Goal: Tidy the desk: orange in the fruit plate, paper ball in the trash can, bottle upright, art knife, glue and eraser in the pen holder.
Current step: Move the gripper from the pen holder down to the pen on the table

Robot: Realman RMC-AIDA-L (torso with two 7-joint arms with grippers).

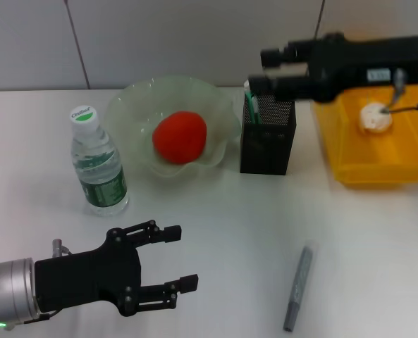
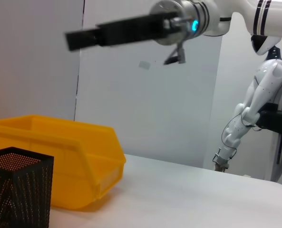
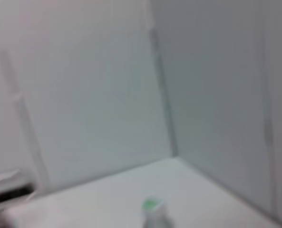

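At the near left of the desk (image 1: 216, 232) your left hand (image 1: 168, 265) hovers low with its fingers spread wide, holding nothing. Just beyond it the bottle (image 1: 98, 164) stands upright, cap on. Next along, the orange (image 1: 180, 136) lies in the fruit plate (image 1: 127, 105), so both those steps look finished. The pen holder (image 1: 266, 137) stands just beside the plate with something green-and-white showing at its rim; you cannot tell from here what it is, and no eraser is visible anywhere. Your right hand (image 1: 268, 70) is held above the holder's back edge, its fingers partly open with nothing seen between them. On the near desk, well apart from the holder, a grey pen-shaped item (image 1: 299, 287), likely the art knife, lies flat and looks like the job in hand. At far right the paper ball (image 1: 375, 117) rests in the trash can (image 1: 349, 158). For the next move, bring a hand down over that grey item, close across its narrow body, then carry it to the holder's mouth.
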